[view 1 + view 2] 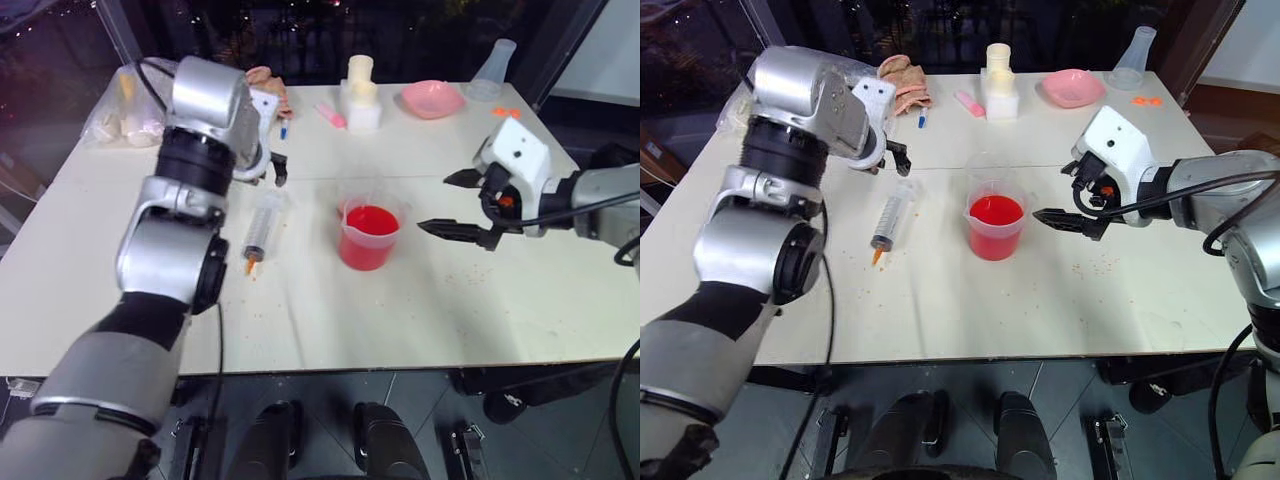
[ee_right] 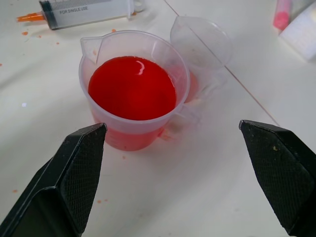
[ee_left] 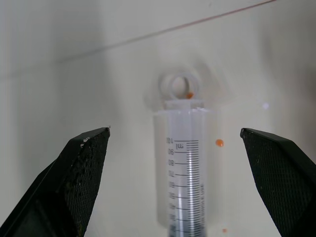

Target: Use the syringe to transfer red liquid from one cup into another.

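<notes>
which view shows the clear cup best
The right wrist view: the clear cup stands close behind the red beaker, its rim plain. Both eye views show only a faint outline behind the beaker.

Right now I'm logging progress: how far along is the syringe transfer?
A little is transferred so far. The syringe lies flat on the table, ungripped, and the beaker holds red liquid. In hand: the open left claw is lined up over the syringe's plunger end; the open right claw waits beside the beaker. Left: grasp the syringe, draw liquid, empty it into the clear cup behind the beaker.
</notes>
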{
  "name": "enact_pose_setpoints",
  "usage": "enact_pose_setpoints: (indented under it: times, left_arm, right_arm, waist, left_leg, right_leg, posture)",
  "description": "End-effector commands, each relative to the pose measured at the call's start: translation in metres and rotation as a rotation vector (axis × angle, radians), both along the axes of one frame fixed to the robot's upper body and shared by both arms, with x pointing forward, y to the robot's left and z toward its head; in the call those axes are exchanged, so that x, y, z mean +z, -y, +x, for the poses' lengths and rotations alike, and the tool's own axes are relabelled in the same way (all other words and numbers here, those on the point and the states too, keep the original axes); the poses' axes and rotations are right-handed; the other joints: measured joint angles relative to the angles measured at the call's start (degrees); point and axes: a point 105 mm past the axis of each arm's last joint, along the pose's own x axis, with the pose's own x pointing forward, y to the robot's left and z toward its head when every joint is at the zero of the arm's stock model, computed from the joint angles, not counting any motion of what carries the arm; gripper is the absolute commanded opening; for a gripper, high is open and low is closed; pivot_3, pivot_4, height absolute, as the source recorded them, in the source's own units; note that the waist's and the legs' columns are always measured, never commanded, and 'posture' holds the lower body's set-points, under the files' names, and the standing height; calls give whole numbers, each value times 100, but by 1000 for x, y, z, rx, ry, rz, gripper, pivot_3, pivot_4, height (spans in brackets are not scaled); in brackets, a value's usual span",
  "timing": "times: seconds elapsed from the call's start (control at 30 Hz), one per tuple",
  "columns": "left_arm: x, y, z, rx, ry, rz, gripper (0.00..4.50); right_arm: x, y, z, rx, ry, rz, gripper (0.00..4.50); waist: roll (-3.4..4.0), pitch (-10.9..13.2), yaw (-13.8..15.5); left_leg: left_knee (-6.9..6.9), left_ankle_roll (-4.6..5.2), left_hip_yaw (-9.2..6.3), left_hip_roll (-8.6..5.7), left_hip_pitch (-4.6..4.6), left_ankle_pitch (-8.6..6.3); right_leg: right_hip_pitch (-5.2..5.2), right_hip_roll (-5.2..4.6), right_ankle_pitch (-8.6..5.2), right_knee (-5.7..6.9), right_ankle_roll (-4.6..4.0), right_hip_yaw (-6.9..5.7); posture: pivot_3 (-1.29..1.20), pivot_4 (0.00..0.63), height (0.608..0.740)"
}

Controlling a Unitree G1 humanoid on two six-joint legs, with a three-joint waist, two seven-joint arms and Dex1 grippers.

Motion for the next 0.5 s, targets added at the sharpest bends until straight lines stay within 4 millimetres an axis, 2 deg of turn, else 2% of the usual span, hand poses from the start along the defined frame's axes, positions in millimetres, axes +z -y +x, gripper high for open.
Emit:
enact_pose_setpoints:
  times: [0.03, 0.27, 0.5]
  left_arm:
    - [8, -1, 5, 86, 26, -34, 4480]
    - [-19, -2, 3, 213, -62, -74, 4480]
    - [-28, 4, 5, 226, -65, -91, 4480]
  right_arm:
    - [12, -2, -5, -4, 57, 11, 4500]
    - [11, -3, -9, -15, 59, 19, 4500]
    - [10, -2, -10, -33, 67, 33, 4500]
  waist:
    - [0, 0, 16]
    - [-1, 0, 28]
    - [-1, 0, 22]
  left_leg:
    - [-1, -1, 0, 0, 0, 0]
    - [1, -2, 0, -5, -2, -1]
    - [2, -3, 1, -5, -2, 0]
  right_leg:
    - [0, 0, 1, 0, 1, 0]
    - [2, -8, 6, -1, 11, 0]
    - [1, -7, 7, 0, 12, 1]
  posture:
    - [0, 150, 740]
    - [0, 150, 740]
    - [0, 150, 740]
